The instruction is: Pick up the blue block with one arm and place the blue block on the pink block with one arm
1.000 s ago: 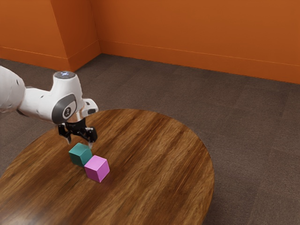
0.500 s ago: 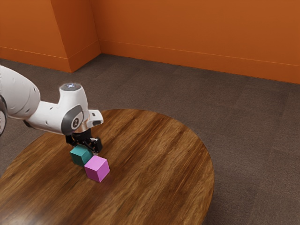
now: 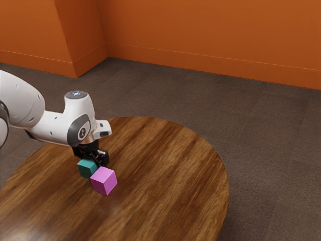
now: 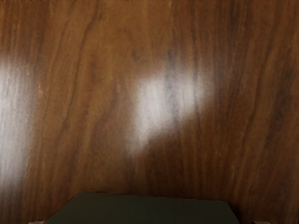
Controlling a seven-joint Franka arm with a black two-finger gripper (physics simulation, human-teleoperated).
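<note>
**Jaws Sitting Low Over the Blue Block**

The round wooden bench (image 3: 165,165) is carrying both blocks toward its 9 o'clock side in the exterior view. The white arm (image 3: 50,125) is reaching down over them. The pink block (image 3: 104,181) is lying just beside the blue block (image 3: 85,168), at its 4 o'clock. The jaws are straddling the blue block, which is resting on the bench. I cannot tell whether they are gripping it.

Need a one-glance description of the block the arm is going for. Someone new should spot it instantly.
Start at the round wooden table. Toward the exterior view's left, two cubes sit close together under the white arm. The blue block is the teal-toned cube directly beneath the end effector; the pink block beside it is magenta with nothing above it.
</note>
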